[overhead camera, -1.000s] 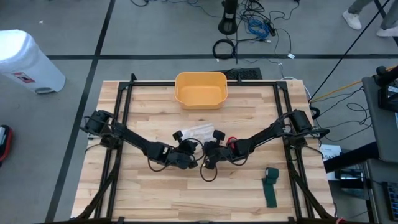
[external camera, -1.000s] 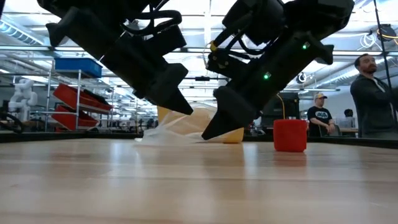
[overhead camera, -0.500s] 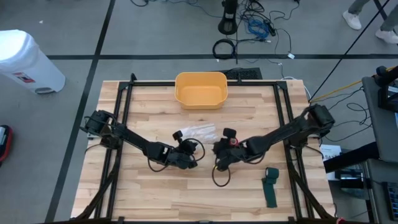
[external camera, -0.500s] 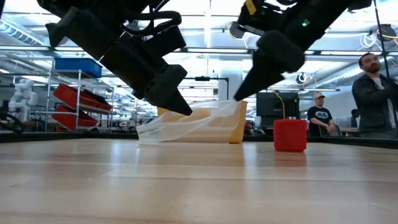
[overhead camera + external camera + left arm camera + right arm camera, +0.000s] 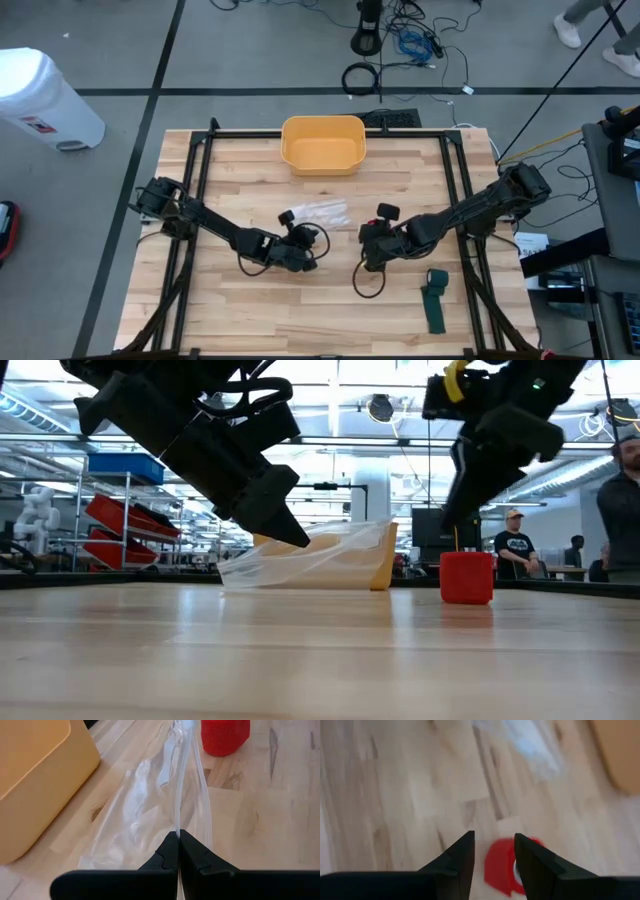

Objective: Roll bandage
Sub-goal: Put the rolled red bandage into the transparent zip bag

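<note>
Left wrist: crinkled clear plastic bag.

Wooden table, yellow bin, clear bag, red roll, green bandage

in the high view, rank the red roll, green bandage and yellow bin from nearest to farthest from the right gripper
From the right gripper:
1. Red roll, right at the fingertips, mostly hidden by them.
2. Green bandage, toward the table's near right corner.
3. Yellow bin, at the far edge, centre.
</note>
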Available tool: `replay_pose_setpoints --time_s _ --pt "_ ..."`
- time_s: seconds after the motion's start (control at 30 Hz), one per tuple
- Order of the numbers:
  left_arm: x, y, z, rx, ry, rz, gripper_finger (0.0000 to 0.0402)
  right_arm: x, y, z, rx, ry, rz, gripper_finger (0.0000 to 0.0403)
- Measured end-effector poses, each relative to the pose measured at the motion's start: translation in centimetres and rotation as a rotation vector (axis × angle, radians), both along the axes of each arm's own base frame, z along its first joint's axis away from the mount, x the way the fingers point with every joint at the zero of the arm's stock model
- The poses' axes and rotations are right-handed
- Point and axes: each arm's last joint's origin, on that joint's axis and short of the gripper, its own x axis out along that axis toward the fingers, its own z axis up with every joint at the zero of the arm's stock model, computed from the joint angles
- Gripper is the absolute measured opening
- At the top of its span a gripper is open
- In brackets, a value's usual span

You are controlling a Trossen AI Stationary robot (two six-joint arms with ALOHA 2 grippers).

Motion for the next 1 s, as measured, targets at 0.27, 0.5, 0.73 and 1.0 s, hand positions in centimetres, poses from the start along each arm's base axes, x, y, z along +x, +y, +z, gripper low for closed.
replay_pose_setpoints --time_s 0.27,0.5,0.73,1.0 --pt "0.0 -0.1 0.0 -0.012 0.004 -0.017 0.0 -1.3 -0.3 -2.3 0.064 0.074 0.0 0.0126" --pt "0.1 0.0 0.0 -0.02 0.0 -0.021 0.0 -1.3 -0.2 -2.8 0.094 0.055 0.03 0.0126" --pt "0.1 0.1 0.0 -0.02 0.0 -0.015 0.0 -0.9 -0.7 -2.0 0.049 0.087 0.084 0.0126" --pt "0.1 0.2 0.0 -0.015 0.005 -0.017 0.0 -0.8 -2.3 -2.0 0.018 0.144 0.075 0.0126"
